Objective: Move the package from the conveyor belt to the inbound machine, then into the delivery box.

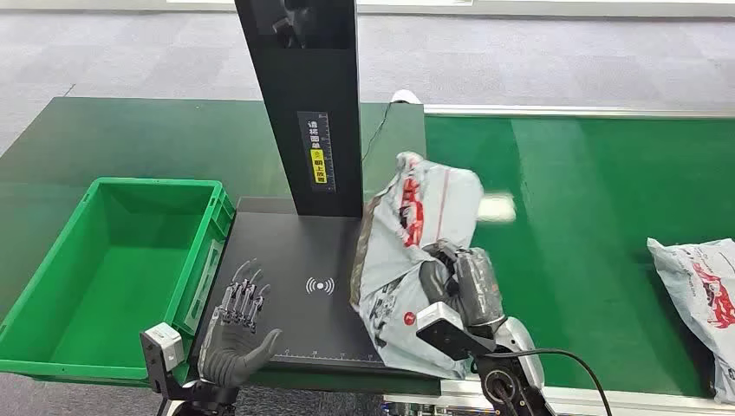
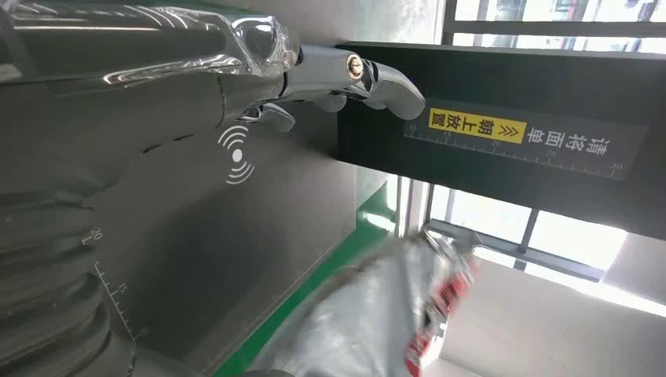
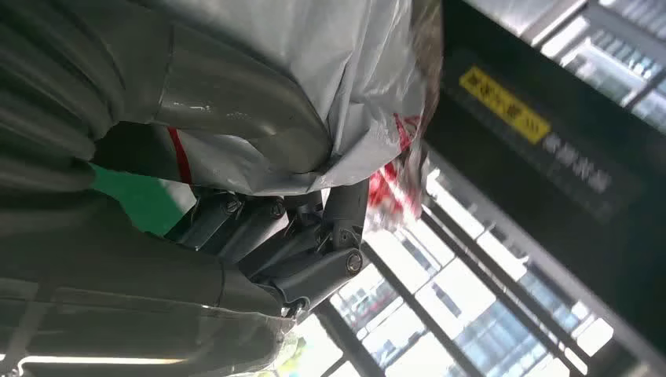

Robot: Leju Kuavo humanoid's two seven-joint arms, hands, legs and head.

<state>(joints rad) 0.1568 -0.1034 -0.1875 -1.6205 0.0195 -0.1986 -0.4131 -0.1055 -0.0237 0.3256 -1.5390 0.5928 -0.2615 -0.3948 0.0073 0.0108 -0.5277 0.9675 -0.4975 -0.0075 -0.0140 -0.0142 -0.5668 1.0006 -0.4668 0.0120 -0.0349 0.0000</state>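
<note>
Currently, item by item, from the hands out:

Right hand (image 1: 459,282): clamped on grey package (image 1: 416,251); fingers (image 3: 314,259) wrapped into the plastic, thumb side pressed against the bag. Pkg held up on end, tilted, lower edge on or just above the front right part of the black platform; can't tell which.

Left hand (image 1: 238,325): holds nothing, fingers (image 1: 243,290) spread and pointing fwd, over the front left part of the platform, near the wireless symbol (image 1: 320,285).

Inbound machine (image 1: 286,312): flat black platform w/ ruler marks along the front edge; black upright column (image 1: 316,113) at the back, yellow label (image 1: 319,165) on it. Held pkg leans just beside the column's right side.

Delivery box (image 1: 52,260): green crate, touching or just beside the platform's left edge; nothing seen inside.

Conveyor belt (image 1: 589,225): green, right of the machine. Second grey package (image 1: 698,295) w/ red print lies at its right end, well apart from the held one. Small white patch of glare shows on the belt just right of the held pkg.
</note>
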